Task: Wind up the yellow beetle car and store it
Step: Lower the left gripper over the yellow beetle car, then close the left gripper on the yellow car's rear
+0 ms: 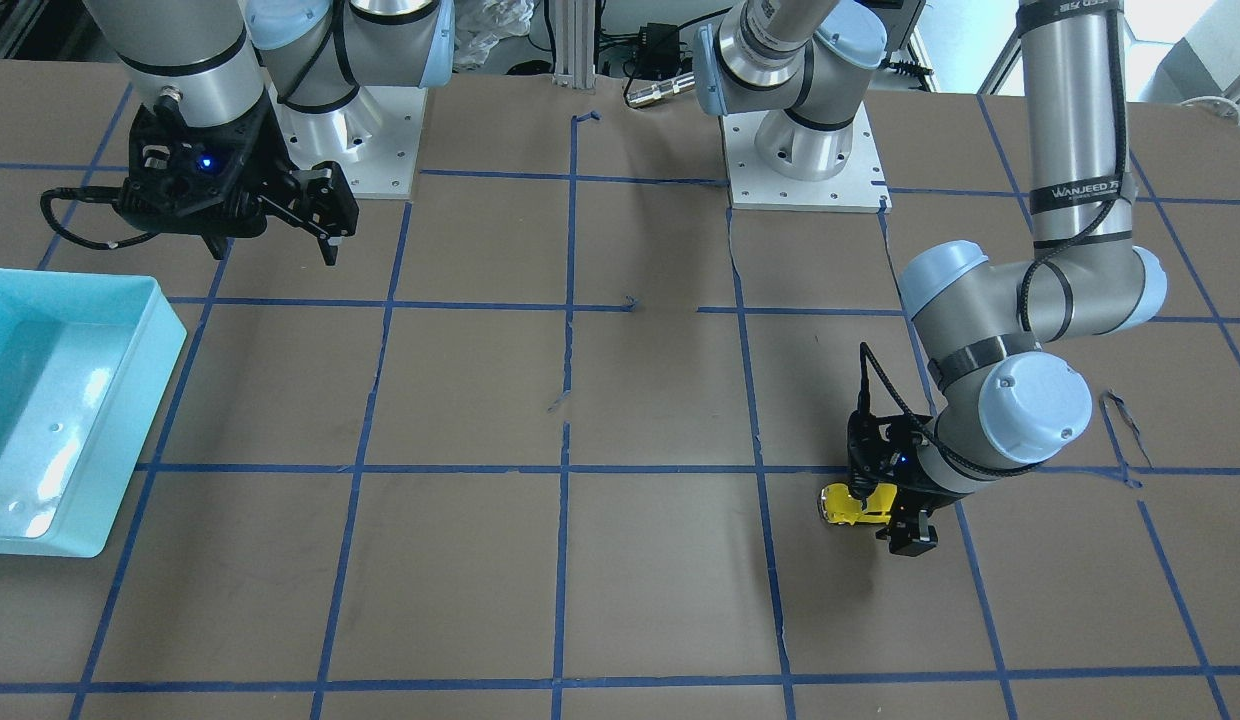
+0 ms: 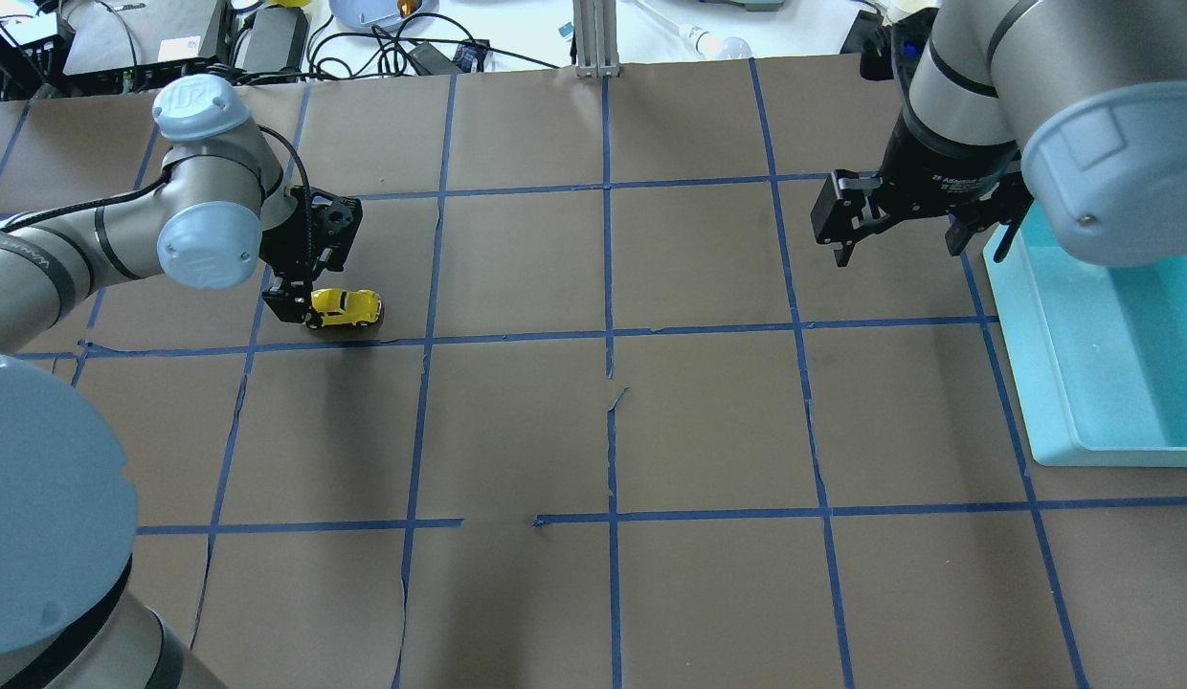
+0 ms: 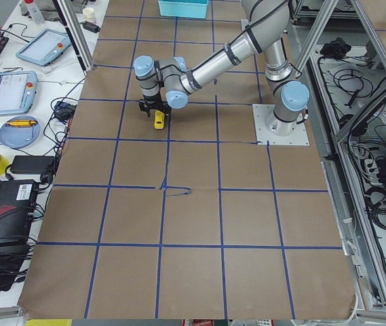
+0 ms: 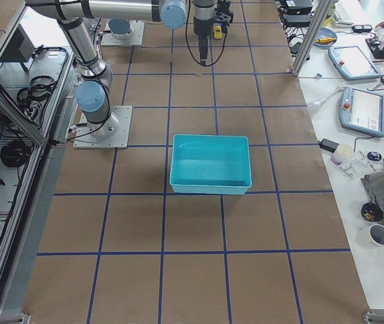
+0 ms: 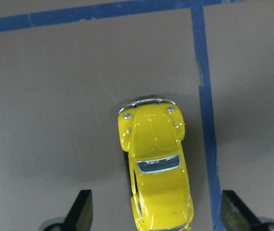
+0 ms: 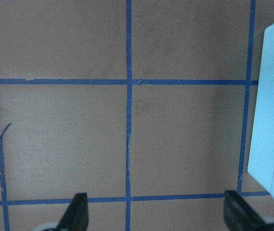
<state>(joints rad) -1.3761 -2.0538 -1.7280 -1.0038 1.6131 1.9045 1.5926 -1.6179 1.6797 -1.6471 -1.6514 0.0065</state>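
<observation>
The yellow beetle car (image 5: 156,163) stands on the brown paper, nose away from the wrist camera. It also shows in the overhead view (image 2: 347,306) and the front view (image 1: 852,503). My left gripper (image 5: 157,214) is open and low over the car's rear, one finger on each side, with gaps to the body. It also shows in the overhead view (image 2: 306,308). My right gripper (image 2: 898,228) is open and empty, hanging above the table beside the teal bin (image 2: 1024,383). Its fingertips (image 6: 77,211) frame bare paper.
The teal bin (image 1: 165,340) is empty and sits at the table end on my right; its wall shows in the right wrist view (image 6: 271,120). Blue tape lines grid the brown paper (image 2: 613,421). Cables and devices lie beyond the far edge.
</observation>
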